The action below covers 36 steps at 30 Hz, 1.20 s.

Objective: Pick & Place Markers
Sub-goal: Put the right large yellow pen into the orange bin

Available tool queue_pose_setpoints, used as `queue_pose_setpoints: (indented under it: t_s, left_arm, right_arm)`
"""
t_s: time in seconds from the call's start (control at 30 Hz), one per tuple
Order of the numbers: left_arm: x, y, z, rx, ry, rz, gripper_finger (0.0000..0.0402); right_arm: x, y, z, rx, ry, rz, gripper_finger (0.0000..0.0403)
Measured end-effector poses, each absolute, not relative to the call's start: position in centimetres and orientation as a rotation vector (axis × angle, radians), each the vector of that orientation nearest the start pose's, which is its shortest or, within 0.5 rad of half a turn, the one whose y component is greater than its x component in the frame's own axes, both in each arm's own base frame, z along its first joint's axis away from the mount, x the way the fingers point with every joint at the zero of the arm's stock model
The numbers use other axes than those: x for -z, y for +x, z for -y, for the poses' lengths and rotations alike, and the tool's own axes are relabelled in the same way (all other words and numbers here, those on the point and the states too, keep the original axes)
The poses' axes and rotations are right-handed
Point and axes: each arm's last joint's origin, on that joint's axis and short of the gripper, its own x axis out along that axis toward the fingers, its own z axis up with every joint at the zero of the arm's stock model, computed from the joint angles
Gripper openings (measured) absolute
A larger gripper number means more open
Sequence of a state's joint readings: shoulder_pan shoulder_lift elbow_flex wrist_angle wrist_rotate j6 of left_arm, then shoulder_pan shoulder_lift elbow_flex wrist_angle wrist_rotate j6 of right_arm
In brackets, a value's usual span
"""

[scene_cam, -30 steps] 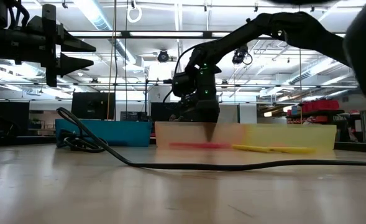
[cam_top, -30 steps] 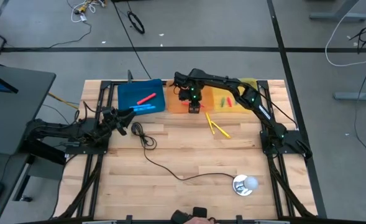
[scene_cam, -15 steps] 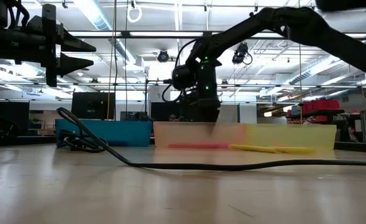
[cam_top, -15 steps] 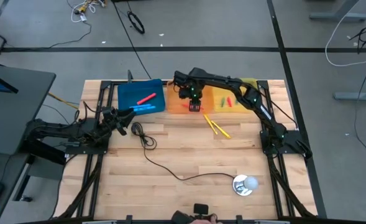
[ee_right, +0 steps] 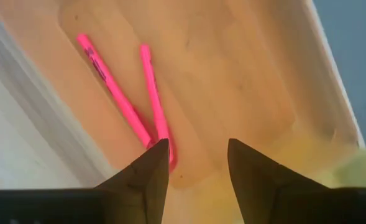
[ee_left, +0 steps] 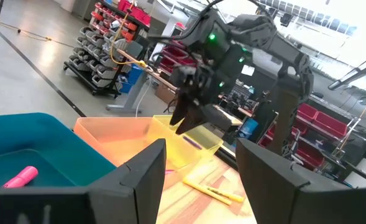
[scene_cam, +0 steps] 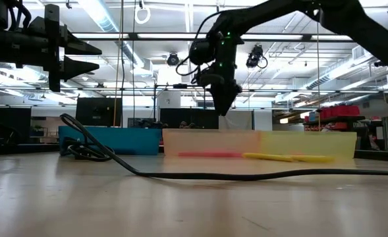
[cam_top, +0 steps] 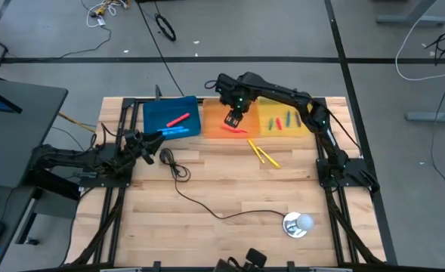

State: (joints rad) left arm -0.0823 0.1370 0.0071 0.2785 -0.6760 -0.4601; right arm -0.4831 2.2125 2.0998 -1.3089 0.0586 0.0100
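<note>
your right gripper (cam_top: 235, 119) hangs above the orange tray (cam_top: 216, 121), raised clear of its rim in the low view (scene_cam: 223, 108). its fingers (ee_right: 142, 180) stand apart with nothing between them. below it, in the right wrist view, two pink markers (ee_right: 148, 96) lie in the orange tray, their near ends meeting in a narrow v close to one wall.

your left gripper (cam_top: 151, 141) waits at the table's left side, just beside the blue tray (cam_top: 156, 113) and near a coil of black cable (cam_top: 171, 162). its fingers (ee_left: 146, 171) are parted and empty.

the blue tray holds a red marker (cam_top: 178, 119) and two blue markers (cam_top: 174, 130). the yellow tray (cam_top: 301, 102), right of the orange one, holds markers (cam_top: 282, 122) in red, green and another colour you cannot tell. two yellow markers (cam_top: 264, 154) lie on the bare table (cam_top: 230, 189), just in front of the orange and yellow trays, crossing at one end.

a round silver-white object (cam_top: 298, 224) sits near the table's front edge, at the cable's far end.
</note>
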Motion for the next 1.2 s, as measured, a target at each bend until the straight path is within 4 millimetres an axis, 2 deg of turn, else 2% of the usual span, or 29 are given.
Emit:
queue_pose_setpoints:
  t_s: [0.17,0.33,0.5,0.63,0.9,1.2]
  left_arm:
    - [-18.1,10.0,-1.0,-0.551,-0.502,0.274,0.0200]
    - [-18.1,10.0,-1.0,-0.551,-0.502,0.275,0.0200]
    - [-18.1,10.0,-1.0,-0.551,-0.502,0.275,0.0200]
    - [-18.1,10.0,-1.0,-0.551,-0.502,0.275,0.0200]
    - [-18.1,10.0,-1.0,-0.551,-0.502,0.275,0.0200]
    - [-18.1,10.0,-1.0,-0.551,-0.502,0.275,0.0200]
  right_arm:
    - [-26.8,38.4,20.3,0.557,0.423,-1.355,0.0162]
    - [-26.9,38.1,20.2,0.669,0.557,-1.333,0.0162]
    - [-26.9,38.1,20.1,0.664,0.565,-1.339,0.0162]
    - [-26.9,37.7,19.2,0.646,0.549,-1.361,0.0162]
    - [-27.1,34.2,16.4,0.646,0.569,-1.306,0.0162]
    - [-25.5,30.0,12.9,0.622,0.639,-1.350,0.0162]
